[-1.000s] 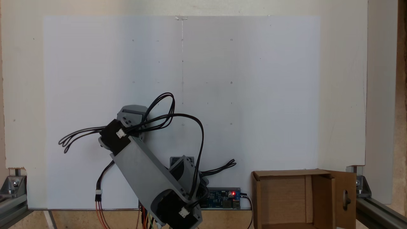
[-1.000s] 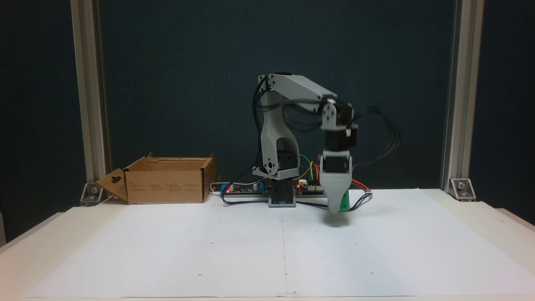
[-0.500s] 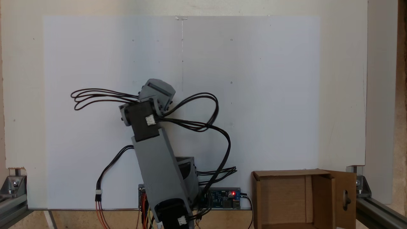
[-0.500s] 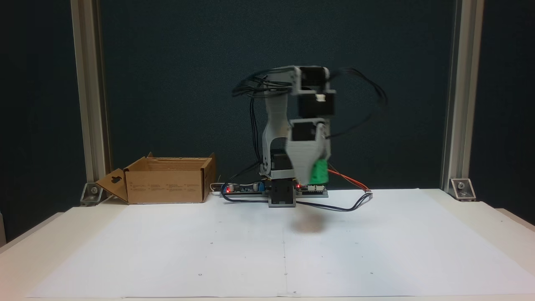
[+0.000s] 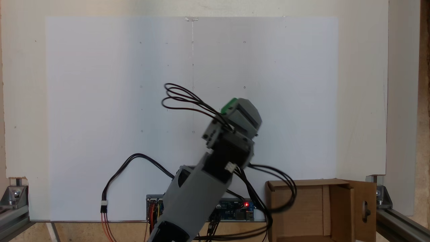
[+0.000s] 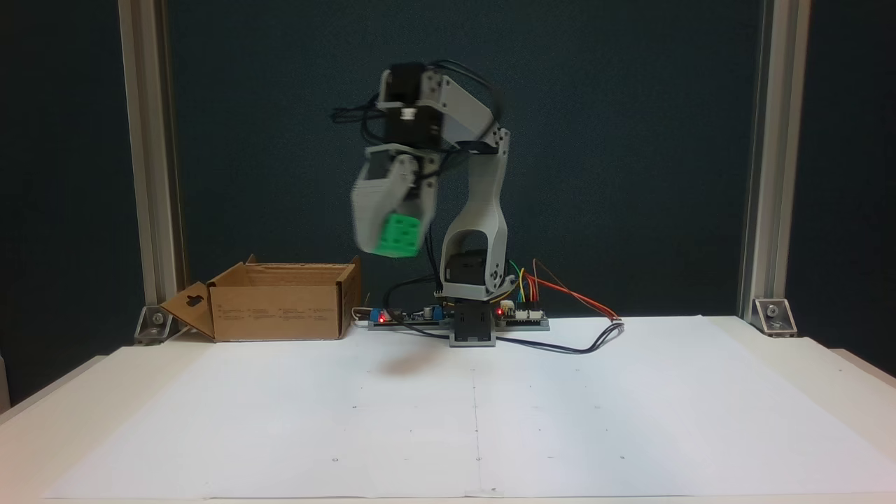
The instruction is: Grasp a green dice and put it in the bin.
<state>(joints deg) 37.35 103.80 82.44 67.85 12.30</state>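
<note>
The green dice [image 6: 397,235] is held high above the white paper sheet [image 6: 490,413], clamped between the jaws of the gripper [image 6: 389,234], which are closed against its sides. In a fixed view from above, only a green edge [image 5: 229,104] is seen beside the grey gripper head. The bin [image 6: 280,302] is seen on the table [image 6: 833,364], below and to the right of the dice in that view, its top open. The picture is blurred around the gripper.

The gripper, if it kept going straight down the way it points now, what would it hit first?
Probably the white paper on the table: the gripper, holding the green dice, hangs short of the box.
</note>
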